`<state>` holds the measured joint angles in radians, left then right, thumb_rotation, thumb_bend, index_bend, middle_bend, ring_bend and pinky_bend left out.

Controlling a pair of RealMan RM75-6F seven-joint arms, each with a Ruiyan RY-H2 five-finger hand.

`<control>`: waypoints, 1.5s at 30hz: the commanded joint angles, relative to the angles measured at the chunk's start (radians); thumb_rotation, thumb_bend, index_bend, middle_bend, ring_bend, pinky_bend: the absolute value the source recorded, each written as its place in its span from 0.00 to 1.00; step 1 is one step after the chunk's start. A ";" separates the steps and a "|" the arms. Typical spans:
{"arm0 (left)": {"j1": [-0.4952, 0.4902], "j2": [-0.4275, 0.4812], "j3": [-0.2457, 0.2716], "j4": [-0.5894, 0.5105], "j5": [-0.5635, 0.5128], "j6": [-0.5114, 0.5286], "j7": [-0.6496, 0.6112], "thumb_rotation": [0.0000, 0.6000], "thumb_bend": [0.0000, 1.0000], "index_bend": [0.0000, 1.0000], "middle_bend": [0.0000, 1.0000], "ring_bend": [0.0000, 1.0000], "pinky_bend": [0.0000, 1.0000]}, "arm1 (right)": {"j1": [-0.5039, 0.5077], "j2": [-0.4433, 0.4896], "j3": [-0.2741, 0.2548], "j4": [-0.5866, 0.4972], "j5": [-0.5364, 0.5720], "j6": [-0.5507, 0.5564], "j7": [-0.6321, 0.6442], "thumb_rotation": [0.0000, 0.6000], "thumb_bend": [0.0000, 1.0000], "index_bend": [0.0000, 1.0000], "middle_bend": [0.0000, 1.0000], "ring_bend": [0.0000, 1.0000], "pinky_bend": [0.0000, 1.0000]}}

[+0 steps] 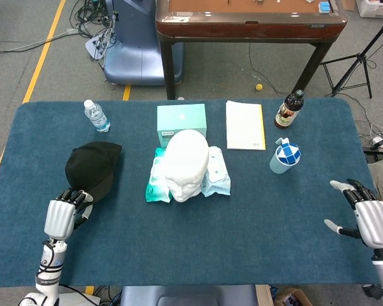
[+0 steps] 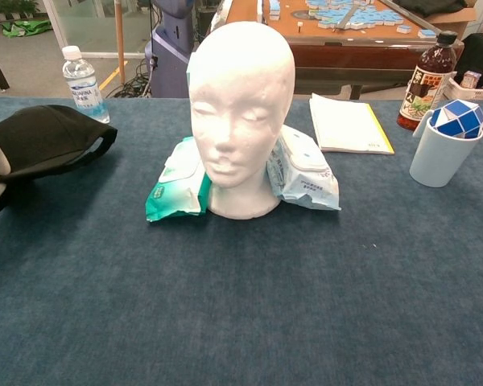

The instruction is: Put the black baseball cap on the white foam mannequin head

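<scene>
Your left hand [image 1: 62, 213] pinches the brim of the black cap [image 1: 91, 166], which sits at nine o'clock of the foam head [image 1: 186, 162], ready to lift. Your right hand [image 1: 369, 217] hovers spread and empty over the tabletop [image 1: 262, 229].

My head camera looks steeply down from above the near table edge, taking in the whole blue table [image 1: 255, 223], the floor beyond at the top of the frame, and both my hands at the lower corners. My chest camera sits low and close, facing obliquely down across the table. Shared: foam head [image 1: 186, 164] [image 2: 241, 112] at centre, black cap [image 1: 92, 167] [image 2: 48, 138] at left, water bottle [image 1: 96, 115] [image 2: 82, 82] upper left, white cup [image 1: 285, 157] [image 2: 444, 141] at right.
</scene>
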<state>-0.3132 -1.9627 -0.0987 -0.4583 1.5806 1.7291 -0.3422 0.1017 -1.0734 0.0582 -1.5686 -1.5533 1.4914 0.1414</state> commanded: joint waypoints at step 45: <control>-0.066 0.296 -0.023 -0.299 0.086 0.254 0.209 1.00 0.39 0.70 0.65 0.44 0.56 | -0.015 0.002 -0.002 0.000 -0.019 0.034 0.012 1.00 0.00 0.22 0.29 0.16 0.24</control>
<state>-0.3765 -1.6748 -0.1152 -0.7471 1.6673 1.9787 -0.1388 0.0868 -1.0710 0.0567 -1.5690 -1.5722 1.5250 0.1533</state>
